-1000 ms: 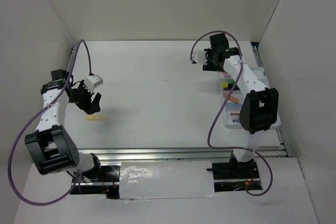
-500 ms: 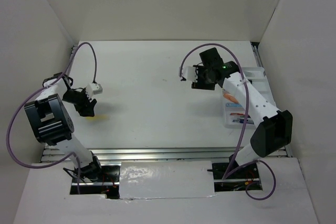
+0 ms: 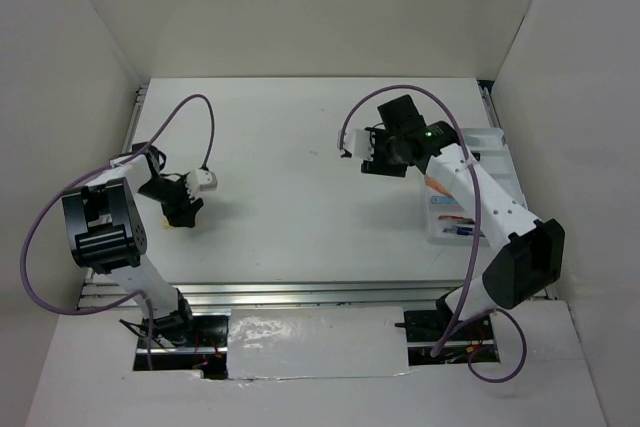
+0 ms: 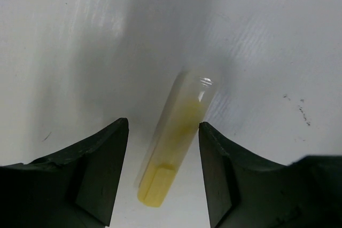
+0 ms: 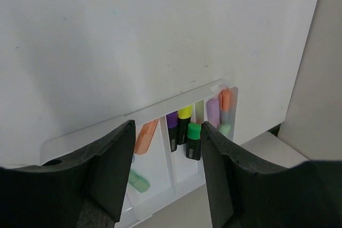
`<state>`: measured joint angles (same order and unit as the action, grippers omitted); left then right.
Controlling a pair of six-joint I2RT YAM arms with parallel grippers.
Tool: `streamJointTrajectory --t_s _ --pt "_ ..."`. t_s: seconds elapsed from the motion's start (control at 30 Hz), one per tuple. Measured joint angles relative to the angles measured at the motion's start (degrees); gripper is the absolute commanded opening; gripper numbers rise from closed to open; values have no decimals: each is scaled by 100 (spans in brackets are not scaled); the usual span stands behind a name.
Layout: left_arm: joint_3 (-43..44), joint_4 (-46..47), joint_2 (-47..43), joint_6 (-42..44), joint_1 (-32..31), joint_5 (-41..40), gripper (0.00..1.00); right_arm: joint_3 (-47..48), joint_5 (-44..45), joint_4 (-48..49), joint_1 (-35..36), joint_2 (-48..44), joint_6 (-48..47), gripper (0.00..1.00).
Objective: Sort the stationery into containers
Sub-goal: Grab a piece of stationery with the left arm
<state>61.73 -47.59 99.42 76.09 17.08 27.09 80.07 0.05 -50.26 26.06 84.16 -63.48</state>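
— What is different from a moment ago?
— The left gripper has come lower and a bit toward the middle of the table. It now sits over the yellow marker, which peeked out beside it before. The right gripper has moved too, mostly sideways through the air.
— Is the left one holding the marker?
— No. Its fingers are wide apart, one on each side, with a gap both ways.
— Where is the marker?
— It lies flat near the left edge, closer to the near edge than the far one. In the wrist view its long side runs out between the fingers, leaning a little right, with the clear end away.
— And the right one?
— It is partly open and holds nothing. It hangs above the table beside the tray, which lies by the right edge. Colourful markers lie along the tray's slots.
— And the room?
— The table is white with a few dark specks, and plain white walls stand around it.
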Motion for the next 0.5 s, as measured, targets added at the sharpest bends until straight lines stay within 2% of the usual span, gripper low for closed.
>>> streamJointTrajectory --t_s 0.2,0.27,0.33,0.43,0.47,0.5 --pt "-284 566 -81 42 -168 -262 60 -315 0 24 162 -313 61 58" --pt "-393 730 -164 22 -282 -341 50 -496 -20 109 302 -503 68 58" --pt "-455 780 -208 -4 -378 -361 49 -656 -50 181 457 -721 83 59" --pt "-459 828 -216 -195 -551 -385 30 -964 -68 481 702 -1097 107 60" --pt "-448 841 -216 -251 -612 -409 20 -1128 -46 664 809 -1257 107 60" --pt "-402 817 -201 -367 -704 -450 16 -1292 -42 837 909 -1412 109 60"
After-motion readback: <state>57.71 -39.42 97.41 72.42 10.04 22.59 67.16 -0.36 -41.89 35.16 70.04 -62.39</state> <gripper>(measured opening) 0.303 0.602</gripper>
